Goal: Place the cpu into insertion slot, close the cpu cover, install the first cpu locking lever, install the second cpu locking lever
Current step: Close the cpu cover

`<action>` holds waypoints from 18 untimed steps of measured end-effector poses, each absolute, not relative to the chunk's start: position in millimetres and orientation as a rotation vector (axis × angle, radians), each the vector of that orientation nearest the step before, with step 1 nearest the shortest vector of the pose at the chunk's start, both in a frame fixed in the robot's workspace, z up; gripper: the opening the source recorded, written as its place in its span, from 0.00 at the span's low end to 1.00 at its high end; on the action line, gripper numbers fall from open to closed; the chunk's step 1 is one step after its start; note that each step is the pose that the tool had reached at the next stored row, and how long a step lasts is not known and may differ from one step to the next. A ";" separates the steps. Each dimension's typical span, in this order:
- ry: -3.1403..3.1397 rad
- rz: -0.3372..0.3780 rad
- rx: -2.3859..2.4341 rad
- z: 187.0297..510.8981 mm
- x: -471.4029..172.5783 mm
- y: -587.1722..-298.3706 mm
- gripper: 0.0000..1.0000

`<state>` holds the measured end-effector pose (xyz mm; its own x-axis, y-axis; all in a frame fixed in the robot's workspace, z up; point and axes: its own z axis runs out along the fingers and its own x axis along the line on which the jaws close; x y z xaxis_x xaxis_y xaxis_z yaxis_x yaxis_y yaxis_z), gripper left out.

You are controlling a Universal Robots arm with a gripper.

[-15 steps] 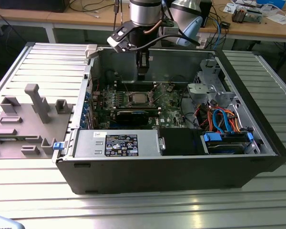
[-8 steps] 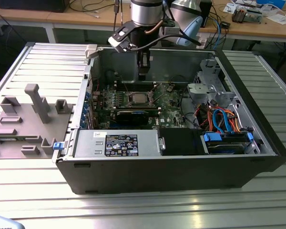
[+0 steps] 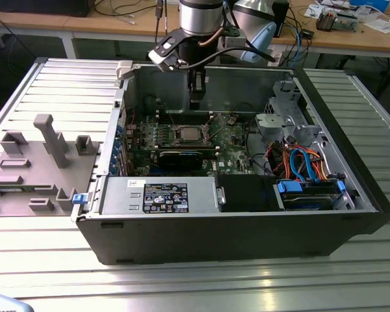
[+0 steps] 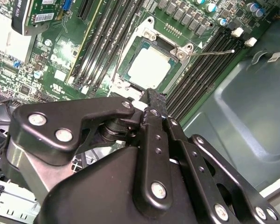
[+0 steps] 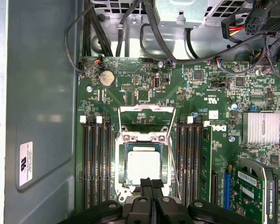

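The cpu lies flat in the insertion slot on the green motherboard, its silver top bare. It also shows in the second wrist view as the cpu and in the exterior view as the cpu. The cpu cover is swung open, on the coin battery's side of the slot. Two thin wire locking levers are unlatched; one lever sticks out over the memory slots. My gripper hangs just above the slot's edge, shut with nothing between its fingers, as the gripper and the gripper.
The computer case lies open on a ribbed metal table. Black memory slots flank the socket on both sides. A graphics card, a finned heatsink, cable bundles and a drive cage crowd the case.
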<state>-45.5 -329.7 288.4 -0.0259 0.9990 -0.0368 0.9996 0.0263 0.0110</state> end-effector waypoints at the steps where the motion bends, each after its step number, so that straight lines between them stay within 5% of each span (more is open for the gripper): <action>1: 2.226 -0.028 2.168 288.4 -45.0 -329.7 0.11; 18: 2.226 -0.028 2.168 288.4 -39.9 -329.7 0.11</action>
